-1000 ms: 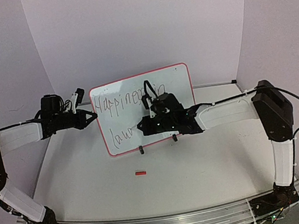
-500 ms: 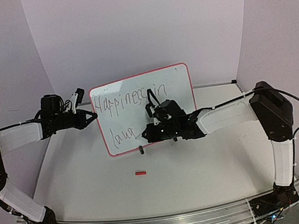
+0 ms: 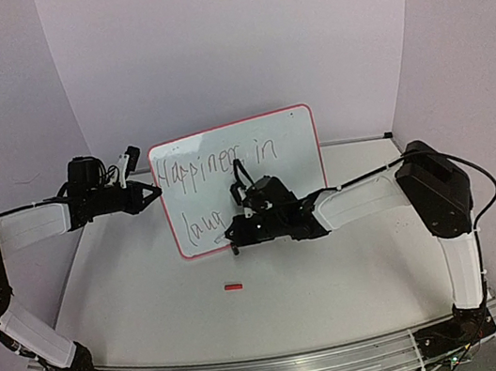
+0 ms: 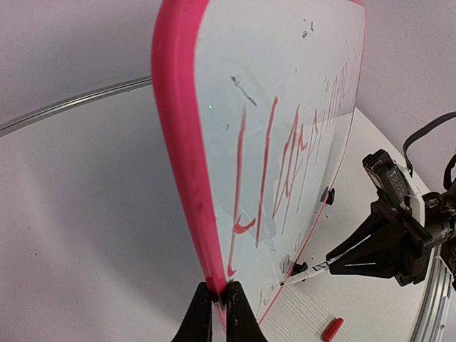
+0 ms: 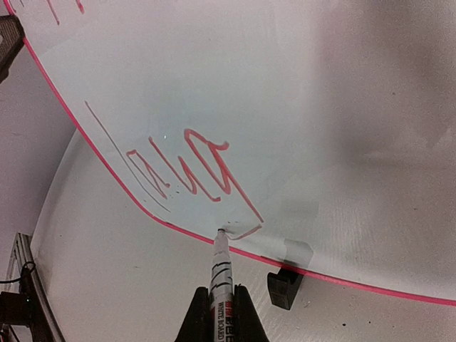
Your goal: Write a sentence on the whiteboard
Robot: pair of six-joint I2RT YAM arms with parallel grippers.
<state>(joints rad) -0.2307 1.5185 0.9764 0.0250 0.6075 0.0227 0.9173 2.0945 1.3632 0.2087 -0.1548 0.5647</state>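
The whiteboard (image 3: 297, 182) stands upright on two black feet at the back of the table. On it the sentence (image 3: 216, 164) reads "Happiness in" on the top line and "lau" (image 3: 203, 222) below. My left gripper (image 3: 156, 193) is shut on the board's red left edge (image 4: 187, 178), its fingertips (image 4: 203, 303) pinching the frame. My right gripper (image 3: 235, 233) is shut on a white marker (image 5: 221, 274). The marker's tip rests on the board just above the lower frame, at the tail of a stroke after "lau" (image 5: 192, 167). From the left wrist view the marker (image 4: 313, 270) points at the board's bottom edge.
A small red marker cap (image 3: 234, 287) lies on the table in front of the board, also seen as the cap (image 4: 331, 329) near the board's lower corner. A black foot (image 5: 284, 288) of the board stands just right of the marker. Purple walls enclose the table.
My right gripper has come down and left a little with the marker, on the bottom line beside "lau". The word "in" now shows. The left gripper has not moved.
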